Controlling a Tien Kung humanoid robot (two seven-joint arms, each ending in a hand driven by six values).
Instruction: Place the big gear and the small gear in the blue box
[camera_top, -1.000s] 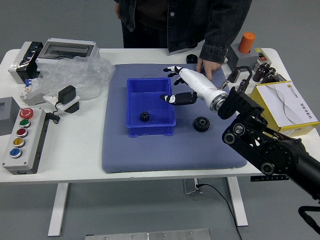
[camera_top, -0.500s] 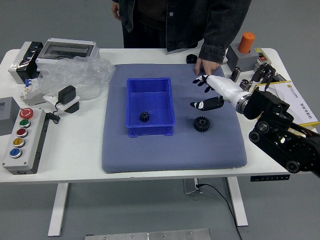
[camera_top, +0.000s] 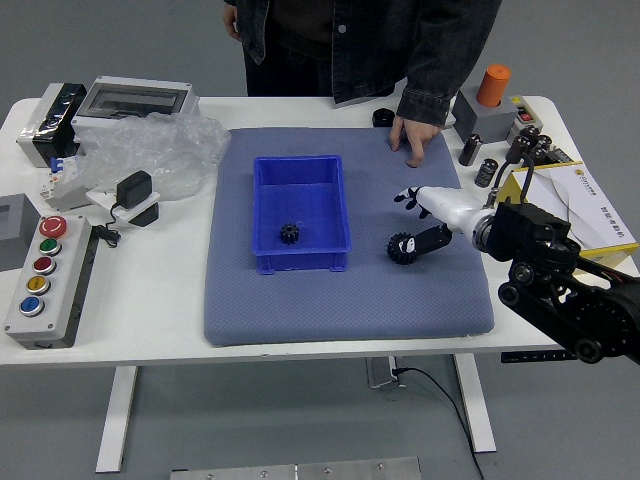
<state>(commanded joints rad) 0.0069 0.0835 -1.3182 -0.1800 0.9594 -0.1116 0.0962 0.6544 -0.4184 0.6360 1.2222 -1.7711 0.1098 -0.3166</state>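
Observation:
My right hand (camera_top: 408, 221) is over the mat's right part, its fingers spread, with the thumb overlapping the upper right of the big gear (camera_top: 401, 249). The big black gear lies on the blue-grey mat to the right of the blue box (camera_top: 297, 258). Inside that box, near its front, rests the small black gear (camera_top: 289, 233). Whether the thumb touches the big gear I cannot tell. No left hand shows.
A person (camera_top: 375, 50) stands at the far side, one hand (camera_top: 415, 139) resting on the mat's back edge. A yellow box (camera_top: 600, 262) sits at the right beside my forearm. Plastic wrap (camera_top: 160, 150) and a button panel (camera_top: 45, 280) are at the left.
My right hand has moved right, away from above the blue box, then down toward the big gear. Both gears and the box have stayed put.

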